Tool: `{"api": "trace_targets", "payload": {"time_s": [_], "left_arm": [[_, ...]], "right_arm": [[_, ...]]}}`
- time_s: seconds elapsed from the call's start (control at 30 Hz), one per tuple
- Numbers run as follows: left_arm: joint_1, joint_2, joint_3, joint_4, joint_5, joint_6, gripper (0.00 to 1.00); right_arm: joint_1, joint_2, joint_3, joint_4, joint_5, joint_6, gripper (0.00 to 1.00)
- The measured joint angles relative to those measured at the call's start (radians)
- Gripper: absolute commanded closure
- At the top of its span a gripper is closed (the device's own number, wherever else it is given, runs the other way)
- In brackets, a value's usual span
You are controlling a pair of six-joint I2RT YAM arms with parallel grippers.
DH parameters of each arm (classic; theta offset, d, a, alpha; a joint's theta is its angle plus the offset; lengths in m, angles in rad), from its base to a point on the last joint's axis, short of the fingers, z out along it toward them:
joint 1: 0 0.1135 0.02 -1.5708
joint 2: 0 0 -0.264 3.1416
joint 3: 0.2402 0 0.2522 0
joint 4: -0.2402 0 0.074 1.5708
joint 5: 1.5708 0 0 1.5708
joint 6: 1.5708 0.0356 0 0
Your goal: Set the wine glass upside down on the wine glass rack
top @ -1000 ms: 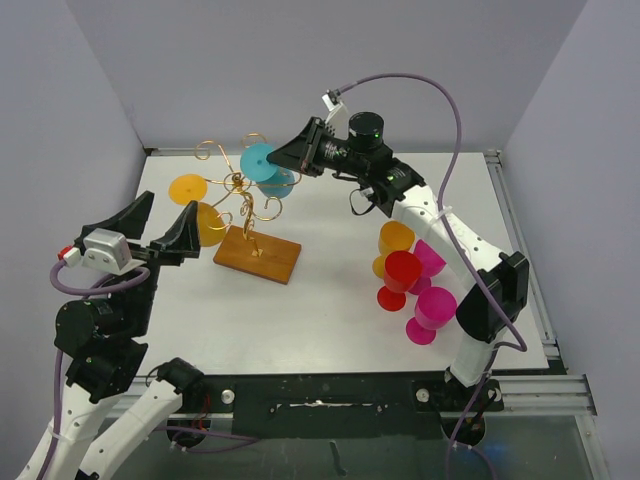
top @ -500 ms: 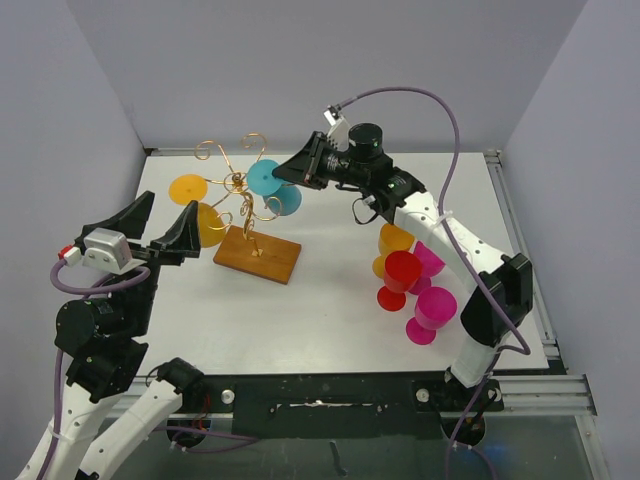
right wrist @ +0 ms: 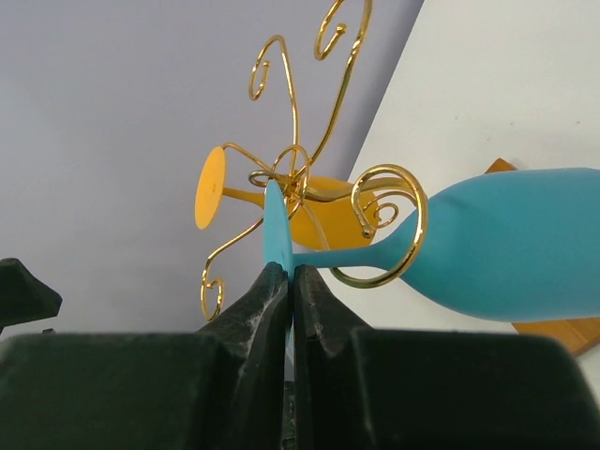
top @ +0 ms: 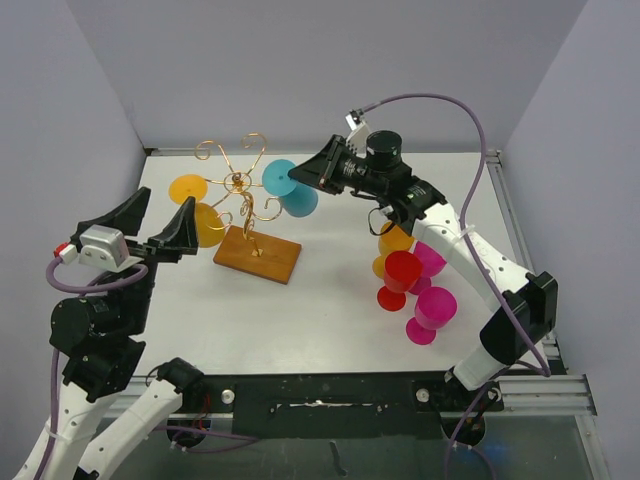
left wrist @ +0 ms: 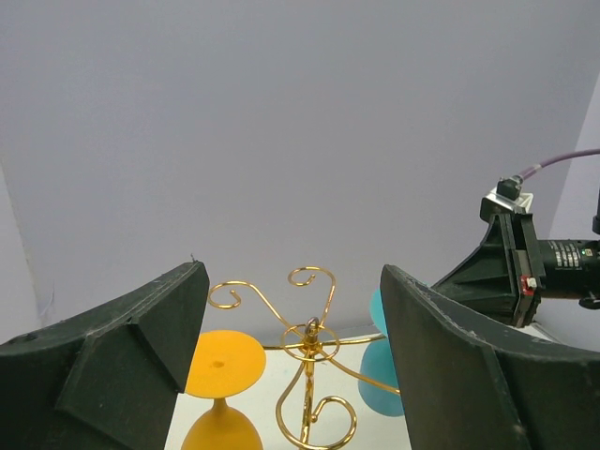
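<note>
At the rack (top: pixel 240 185), the right pincer (right wrist: pixel 289 272) pinches tight on the blue glass's (right wrist: pixel 506 244) foot, its stem seemingly inside a curl (right wrist: pixel 390 170); hanging and release are left. The left pincer (top: pixel 170 202) gapes, empty.

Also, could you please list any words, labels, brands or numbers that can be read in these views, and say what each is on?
Nothing legible in any view.
A small white-and-red patch on the right arm, near its wrist: too small to read.
The wine glass rack, blue wine glass and orange glass: no markings visible.
</note>
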Motion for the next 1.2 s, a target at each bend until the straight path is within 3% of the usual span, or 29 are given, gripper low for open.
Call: {"api": "trace_targets", "payload": {"time_s": [0.93,1.2], "left_arm": [[0.0,0.004,0.018,-0.002,-0.011,0.005,0.27],[0.0,0.004,0.018,-0.002,-0.011,0.005,0.27]], "right_arm": [[-0.014,-0.021,-0.016,-0.053,0.206,0.002,1.0],[-0.018,-0.021,-0.013,-0.047,0.214,0.002,0.95]]}}
